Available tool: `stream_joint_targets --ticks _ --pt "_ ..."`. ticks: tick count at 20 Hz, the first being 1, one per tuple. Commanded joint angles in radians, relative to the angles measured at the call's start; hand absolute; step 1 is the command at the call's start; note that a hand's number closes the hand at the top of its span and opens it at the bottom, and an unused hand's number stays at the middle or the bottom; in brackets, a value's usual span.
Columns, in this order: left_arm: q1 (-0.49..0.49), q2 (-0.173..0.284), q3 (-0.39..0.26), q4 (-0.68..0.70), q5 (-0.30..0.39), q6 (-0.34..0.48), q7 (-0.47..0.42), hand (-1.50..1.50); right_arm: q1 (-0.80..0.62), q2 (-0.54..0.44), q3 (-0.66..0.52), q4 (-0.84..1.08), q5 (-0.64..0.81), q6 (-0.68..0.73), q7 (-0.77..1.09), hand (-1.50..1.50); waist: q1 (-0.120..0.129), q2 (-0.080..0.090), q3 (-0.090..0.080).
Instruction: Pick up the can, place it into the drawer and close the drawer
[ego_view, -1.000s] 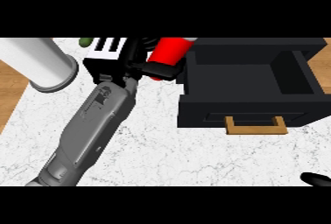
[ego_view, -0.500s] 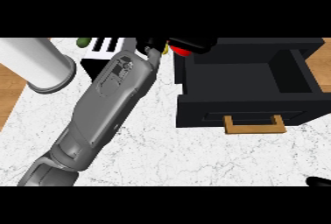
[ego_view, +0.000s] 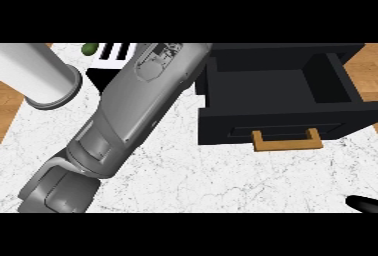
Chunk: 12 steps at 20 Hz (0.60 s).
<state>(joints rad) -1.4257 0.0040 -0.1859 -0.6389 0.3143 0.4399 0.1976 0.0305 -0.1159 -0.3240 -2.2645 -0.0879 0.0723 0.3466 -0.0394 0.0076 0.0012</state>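
Note:
The black drawer (ego_view: 284, 127) stands pulled open on the right half of the counter. Its dark inside shows nothing in it, and its tan handle (ego_view: 288, 140) faces me. My left forearm (ego_view: 136, 107) runs from the lower left up to the picture's top edge, just left of the drawer's rear corner. The left hand lies beyond that edge, out of sight. No can shows anywhere. Only a small black tip of my right hand (ego_view: 362, 203) pokes in at the lower right corner.
A tall white cylinder (ego_view: 37, 75) stands at the upper left. Behind the forearm sit a black-and-white striped object (ego_view: 114, 52) and a small green thing (ego_view: 89, 48). The white marble counter (ego_view: 221, 180) ends in wood at the left and right edges.
My left arm has stretched farther up and to the right. The hand and the red can it held have passed out of view beyond the top edge.

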Motion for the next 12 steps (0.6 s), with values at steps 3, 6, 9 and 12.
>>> stream_joint_targets --ticks 3,6,9,12 --pt "-0.071 -0.004 -0.030 0.149 0.066 -0.011 -0.057 1.50 -0.028 -0.031 -0.039 0.016 -0.065 0.020 0.001 -1.50 -0.022 0.005 0.001" --pt "-0.149 -0.004 -0.056 0.207 0.084 0.040 -0.016 1.50 0.008 0.002 0.011 0.000 0.003 0.011 -0.012 -1.50 -0.036 0.007 0.001" --pt "-0.182 -0.004 -0.054 0.259 0.091 0.034 -0.057 1.50 -0.048 -0.040 0.001 -0.020 -0.013 0.001 0.062 -1.50 -0.044 0.011 0.001" --pt "-0.190 -0.004 -0.113 0.256 0.128 0.125 -0.055 1.50 -0.044 -0.004 0.053 0.023 0.035 0.002 0.007 -1.50 -0.056 0.014 0.002"
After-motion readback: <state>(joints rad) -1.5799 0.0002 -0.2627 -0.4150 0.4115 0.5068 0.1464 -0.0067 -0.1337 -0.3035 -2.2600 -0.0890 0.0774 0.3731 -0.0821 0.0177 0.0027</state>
